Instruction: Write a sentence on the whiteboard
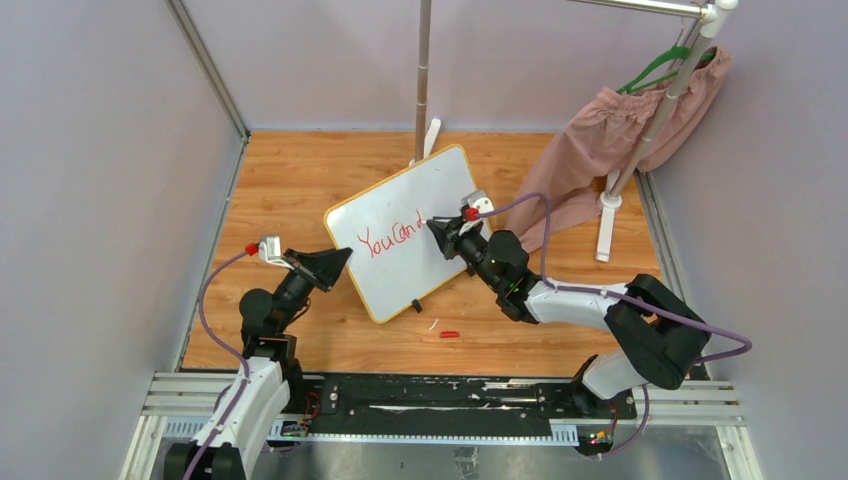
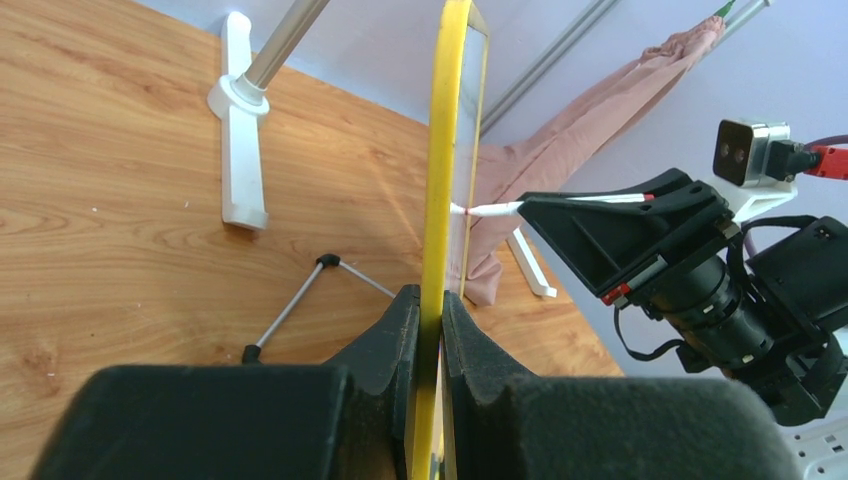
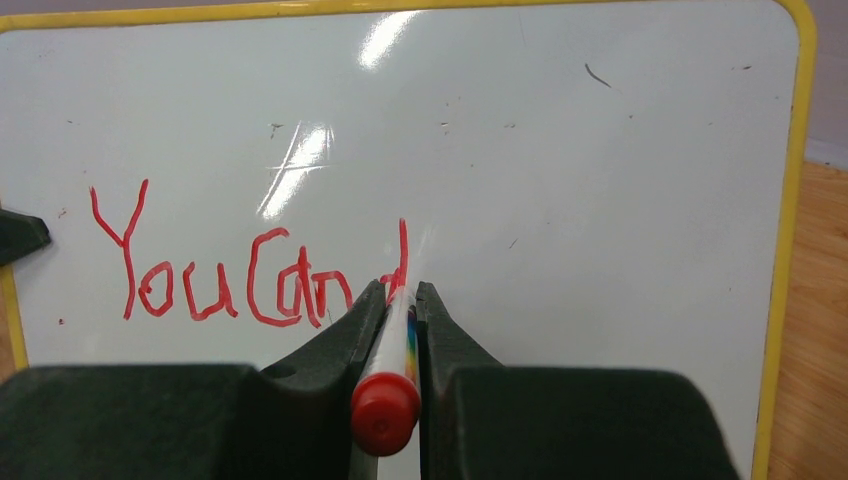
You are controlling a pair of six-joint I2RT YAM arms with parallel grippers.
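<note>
The whiteboard [image 1: 440, 185], white with a yellow rim, stands tilted on the wooden table. My left gripper [image 1: 345, 258] is shut on its left edge; in the left wrist view the yellow rim [image 2: 440, 150] runs straight up between the closed jaws of that gripper [image 2: 431, 300]. The sentence [image 3: 220, 285] reads "You can" in red, with a "d" being drawn. My right gripper [image 3: 400, 290] is shut on a white marker [image 3: 395, 340] with a red end. The marker's tip touches the board at the "d". From above, the right gripper [image 1: 437, 232] sits at the end of the sentence [image 1: 390, 240].
A small red cap [image 1: 449, 333] lies on the table in front of the board. A rack pole [image 1: 423, 70] rises behind the board. A pink garment [image 1: 600, 150] hangs at the right above the rack's white foot [image 1: 607, 215]. A thin metal leg [image 2: 300, 300] lies behind the board.
</note>
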